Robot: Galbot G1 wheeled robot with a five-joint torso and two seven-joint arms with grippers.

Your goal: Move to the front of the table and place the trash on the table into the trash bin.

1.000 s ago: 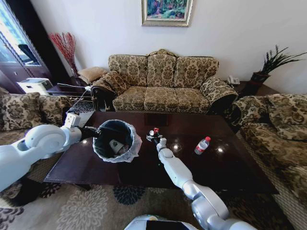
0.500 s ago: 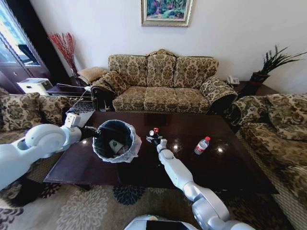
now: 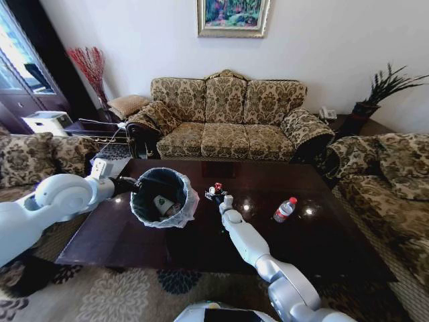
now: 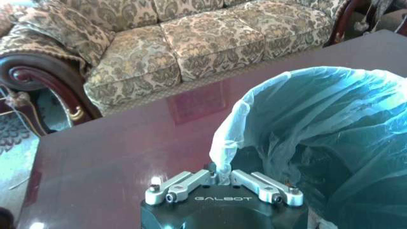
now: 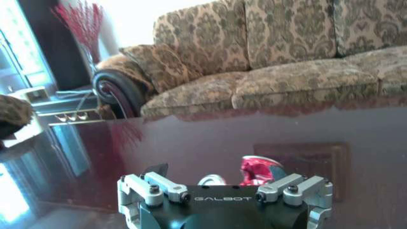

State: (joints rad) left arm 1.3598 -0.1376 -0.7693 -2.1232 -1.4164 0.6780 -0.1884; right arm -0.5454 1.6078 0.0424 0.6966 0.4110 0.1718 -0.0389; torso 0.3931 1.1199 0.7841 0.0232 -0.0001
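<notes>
Left gripper (image 4: 220, 183): clamped on the trash bin (image 3: 161, 196) bag rim — bin held above the worktop (image 3: 322, 228).
Right gripper (image 5: 224, 183): spread open — red-and-white scrap (image 5: 256, 170) just ahead.
Water bottle (image 3: 284, 209): well off to its right.

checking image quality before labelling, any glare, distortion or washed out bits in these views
Head view: wide-angle bending at the edges, and small bright light spots on the glossy table near the bottle. Left wrist view: pale sheen across the tabletop, and the bin liner glows bluish. Right wrist view: the window side is blown out white, and the sofa mirrors in the tabletop.
</notes>
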